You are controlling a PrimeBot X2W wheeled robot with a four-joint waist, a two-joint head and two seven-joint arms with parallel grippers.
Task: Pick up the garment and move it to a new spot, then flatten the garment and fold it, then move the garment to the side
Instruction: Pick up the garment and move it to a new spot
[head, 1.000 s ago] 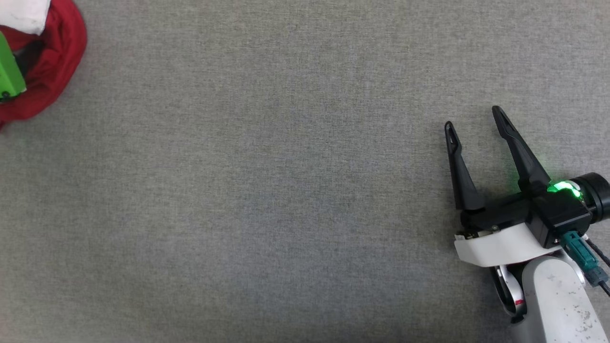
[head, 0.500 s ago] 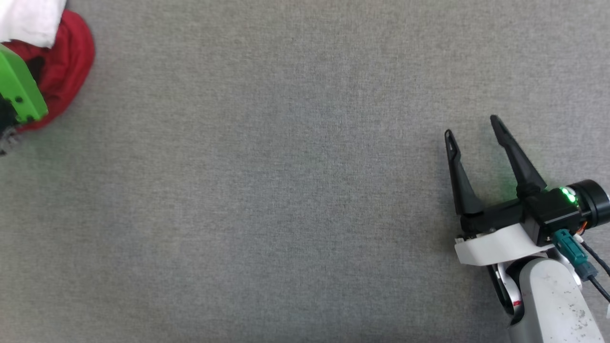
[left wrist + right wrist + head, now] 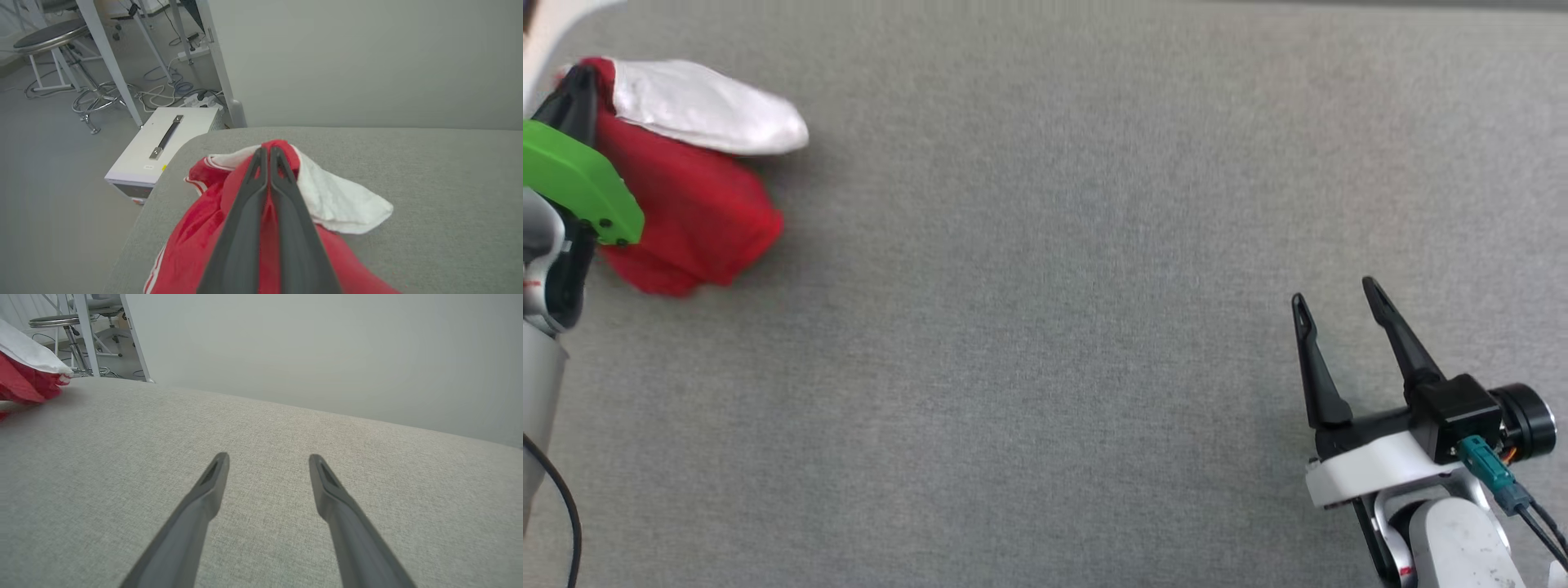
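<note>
The garment [image 3: 694, 204] is a bunched red jersey with a white sleeve, at the far left of the grey table in the head view. My left gripper [image 3: 578, 82] is shut on the garment's upper fold. In the left wrist view the garment [image 3: 192, 232] hangs from the closed left gripper [image 3: 265, 150], its white sleeve draped to the right. My right gripper [image 3: 1335, 294] stands open at the lower right with nothing between its fingers. The right wrist view shows the right gripper [image 3: 267, 459] open above bare table, and the garment [image 3: 24, 377] at the far left edge.
The grey fabric table [image 3: 1045, 327] stretches wide between both arms. Beyond its left edge the left wrist view shows a white case with a handle [image 3: 159, 147] on the floor, a stool [image 3: 53, 38], table legs and cables. A pale wall [image 3: 327, 347] stands behind the table.
My left gripper has shut on the garment and lifted it. The head camera has tilted, so the right gripper sits lower in view.
</note>
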